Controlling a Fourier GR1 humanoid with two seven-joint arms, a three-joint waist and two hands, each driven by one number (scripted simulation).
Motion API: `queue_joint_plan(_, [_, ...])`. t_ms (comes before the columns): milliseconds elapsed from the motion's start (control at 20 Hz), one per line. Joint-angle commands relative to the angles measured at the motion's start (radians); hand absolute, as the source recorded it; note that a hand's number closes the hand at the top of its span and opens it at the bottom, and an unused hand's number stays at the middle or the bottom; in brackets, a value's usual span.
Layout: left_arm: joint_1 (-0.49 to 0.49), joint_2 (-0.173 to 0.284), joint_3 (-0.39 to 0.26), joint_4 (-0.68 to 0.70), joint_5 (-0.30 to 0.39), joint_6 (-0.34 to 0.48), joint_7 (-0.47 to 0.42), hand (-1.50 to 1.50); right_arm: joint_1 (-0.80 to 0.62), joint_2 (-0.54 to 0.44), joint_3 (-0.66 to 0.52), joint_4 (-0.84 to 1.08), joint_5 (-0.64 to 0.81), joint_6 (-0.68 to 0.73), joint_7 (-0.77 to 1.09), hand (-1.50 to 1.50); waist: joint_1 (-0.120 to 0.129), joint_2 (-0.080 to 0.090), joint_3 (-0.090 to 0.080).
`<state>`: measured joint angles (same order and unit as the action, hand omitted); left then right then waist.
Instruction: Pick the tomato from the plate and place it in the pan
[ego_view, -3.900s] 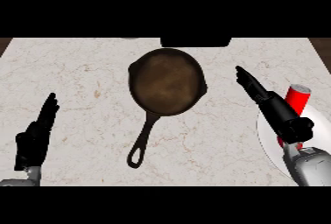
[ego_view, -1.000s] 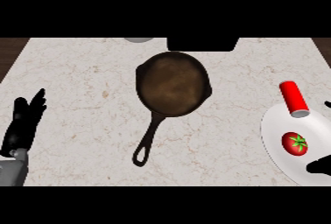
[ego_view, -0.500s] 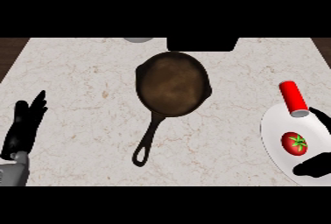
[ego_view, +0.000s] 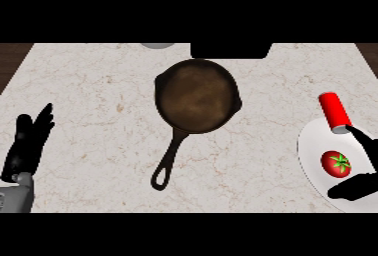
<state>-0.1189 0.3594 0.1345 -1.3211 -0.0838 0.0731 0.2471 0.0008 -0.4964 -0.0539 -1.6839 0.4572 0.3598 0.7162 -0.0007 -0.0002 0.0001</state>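
Plate: the white round plate (ego_view: 310, 150) held a red tomato (ego_view: 337, 163).
Pan: the dark cast-iron pan (ego_view: 198, 96) sat bare.
Right hand (ego_view: 359, 186): spread around the tomato, not touching.
Left hand (ego_view: 26, 142): rested open, fingers straight.

Marble counter (ego_view: 96, 90) is carrying a pan (ego_view: 198, 96) mid-top and a white plate (ego_view: 314, 155) lying at right edge.

The right hand (ego_view: 359, 186) has slid further in over the white plate (ego_view: 313, 161), its fingers now flanking the tomato (ego_view: 336, 163).
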Motion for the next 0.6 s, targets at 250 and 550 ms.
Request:
queue_joint_plan(250, [0.034,-0.059,-0.014,-0.069,-0.055,0.013,0.028,0.00,-0.081,0.038,-0.066,0.167,0.060,0.030,-0.065,-1.50,0.004,0.000,0.000])
queue_joint_plan(550, [-0.069,-0.019,0.047,0.036,-0.030,-0.046,0.023,0.00,-0.090,0.087,-0.010,0.178,0.149,0.024,-0.066,1.50,0.001,0.001,0.000])
